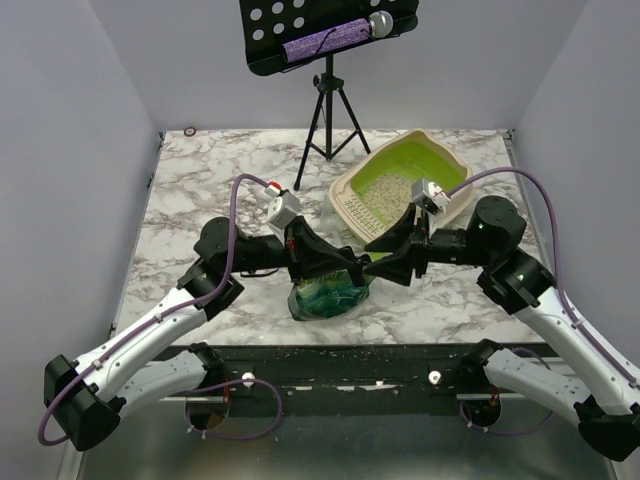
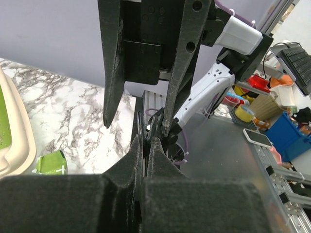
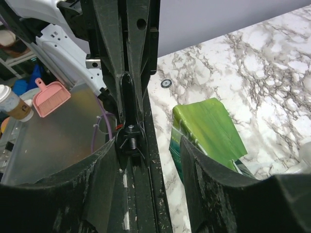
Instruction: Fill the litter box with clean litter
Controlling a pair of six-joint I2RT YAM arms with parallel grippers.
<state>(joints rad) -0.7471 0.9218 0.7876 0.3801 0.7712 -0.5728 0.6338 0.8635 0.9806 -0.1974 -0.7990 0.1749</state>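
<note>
1. Your litter box sits upper right of centre in the top view, on the marble table, beige rim, lime-green inside.
2. Clean litter lies as a pale granule patch on the box floor, toward its left half.
3. Both sets of jaws meet at frame centre, below and left of the box, over the green bag. Box is just behind them, apart from both.
4. Left gripper: jaws closed. In the left wrist view the fingers are pressed together with only a thin sliver between them; you can't tell what the sliver is, possibly bag film.
5. Right gripper: jaws apart. In the right wrist view the green bag stands to the right of the gap between the fingers; whether it touches either one, you can't tell.
6. Left wrist view: box rim shows at the left edge, a corner of the bag just right of it.
7. Bag stands upright at the table's near edge, just below the centre of the top view.
8. Scattered granules lie along the dark strip below the bag.
9. No readable brand, label or writing on the bag or the box in any view.
</note>
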